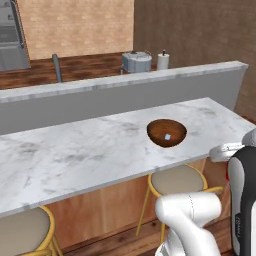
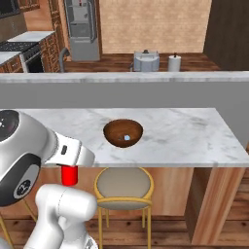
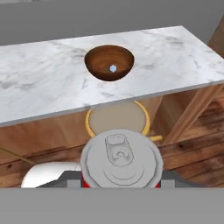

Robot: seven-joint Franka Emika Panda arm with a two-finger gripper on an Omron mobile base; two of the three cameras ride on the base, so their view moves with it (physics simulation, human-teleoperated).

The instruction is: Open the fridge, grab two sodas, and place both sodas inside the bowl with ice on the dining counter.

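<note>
red can [image 3: 120,162] fills the low middle of the hand view, silver top up, red body nearly all hidden under its lid and cut by the grey gripper body at the bottom. gripper [image 3: 119,183] closed on the red can; fingertips hard to make out, just dark bits at either side of the can. in the right base view only a red stub of the can [image 2: 69,175] shows under the white arm, below worktop height; in the left base view a thin red sliver at the arm's edge, too small to be sure of.

one bowl [image 1: 166,132], dark wood, on the marble worktop [image 1: 75,155], toward its right end, apart from the can. one ice cube [image 1: 168,136] inside the bowl, tiny, pale blue. two stools: one [image 1: 177,181] below the bowl, one [image 1: 22,231] at far left cut by the frame.

fridge [image 2: 81,29] far back left, top cropped. grey pot [image 2: 146,61] and a white roll [image 2: 174,63] behind the grey ledge [image 2: 146,85], bases hidden.
</note>
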